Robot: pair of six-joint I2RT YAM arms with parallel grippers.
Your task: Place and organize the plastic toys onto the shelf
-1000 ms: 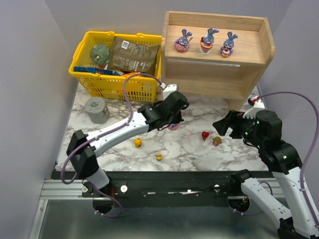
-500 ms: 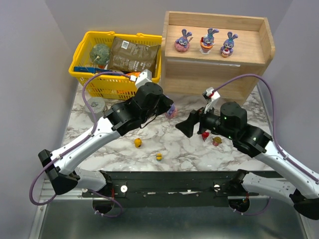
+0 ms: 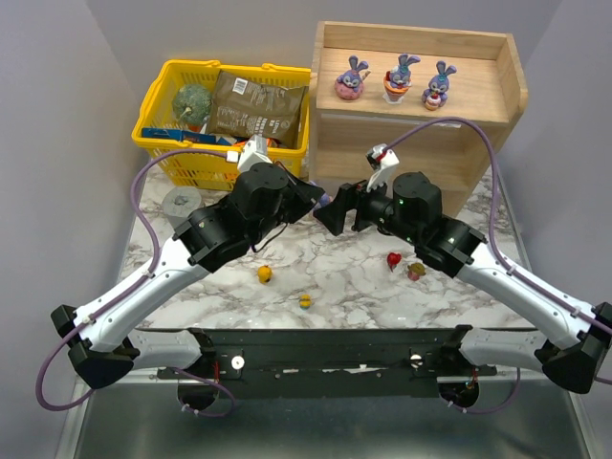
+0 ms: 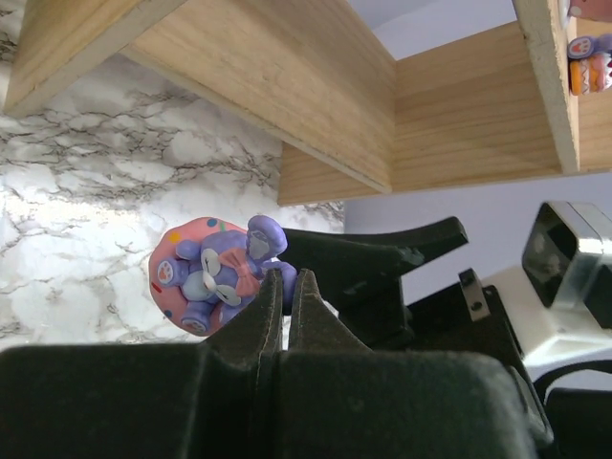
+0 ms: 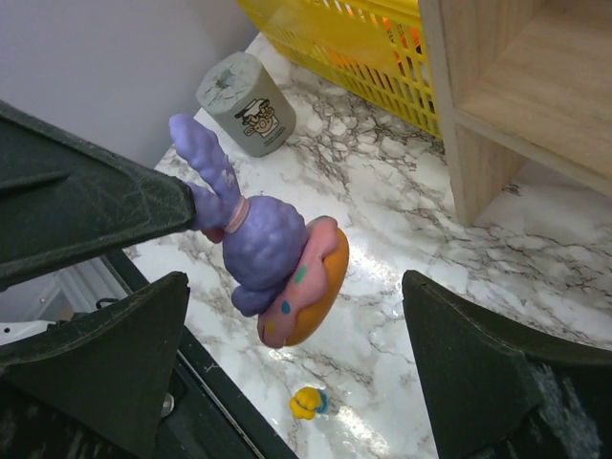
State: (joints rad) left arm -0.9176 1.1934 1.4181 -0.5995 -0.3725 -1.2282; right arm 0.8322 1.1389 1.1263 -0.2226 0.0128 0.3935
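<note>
My left gripper (image 3: 319, 198) (image 4: 287, 279) is shut on an ear of a purple-blue bunny (image 4: 212, 272) (image 5: 277, 256) with a pink, dotted base, held above the marble. My right gripper (image 3: 336, 212) (image 5: 295, 287) faces it, open wide, its fingers (image 5: 115, 359) on either side of the bunny without touching it. Three more bunnies (image 3: 352, 78) (image 3: 401, 76) (image 3: 439, 86) stand in a row on the top tier of the wooden shelf (image 3: 478, 91). On the marble lie small plastic toys: yellow (image 3: 265, 274), yellow-blue (image 3: 305, 300) (image 5: 306, 403), red (image 3: 394, 259), tan-pink (image 3: 416, 272).
The yellow basket (image 3: 191, 158) (image 5: 354, 43) with packets and a green ball stands left of the shelf. A grey cup (image 3: 180, 201) (image 5: 247, 105) sits on the marble in front of it, partly behind my left arm. The shelf's lower tier (image 5: 535, 105) opens toward me.
My left gripper lifted the bunny higher and carried it slightly left. My right arm swung left to meet it and its jaws opened fully.
</note>
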